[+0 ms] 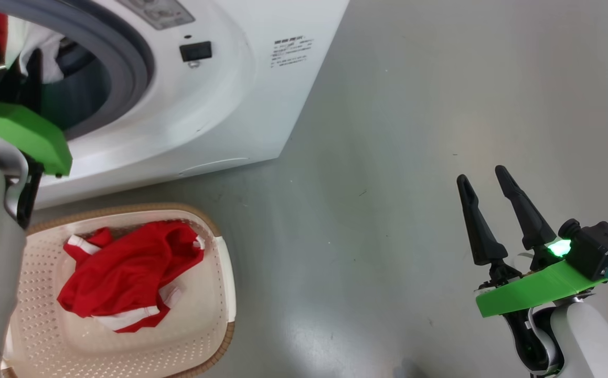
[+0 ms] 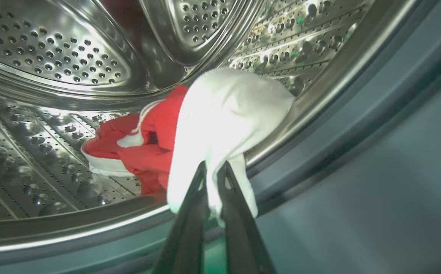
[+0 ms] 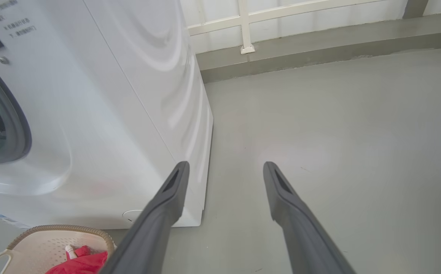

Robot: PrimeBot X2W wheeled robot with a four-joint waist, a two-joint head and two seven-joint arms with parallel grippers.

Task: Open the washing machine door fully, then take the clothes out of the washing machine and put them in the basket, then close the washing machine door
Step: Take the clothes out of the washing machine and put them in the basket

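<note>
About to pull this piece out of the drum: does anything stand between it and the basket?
Only the drum's steel lip, which the cloth drapes over where the left gripper pinches it, and the grey gasket just outside. The basket sits below the opening, one red garment already in it.

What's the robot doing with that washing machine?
It is unloading laundry. Its left pincer is inside the big white washing machine, shut on the white part of a red-and-white fabric garment at the rim of the perforated steel drum. Another red garment with white bands already lies in the cream perforated plastic basket. The right pincer is open, holding nothing.
</note>
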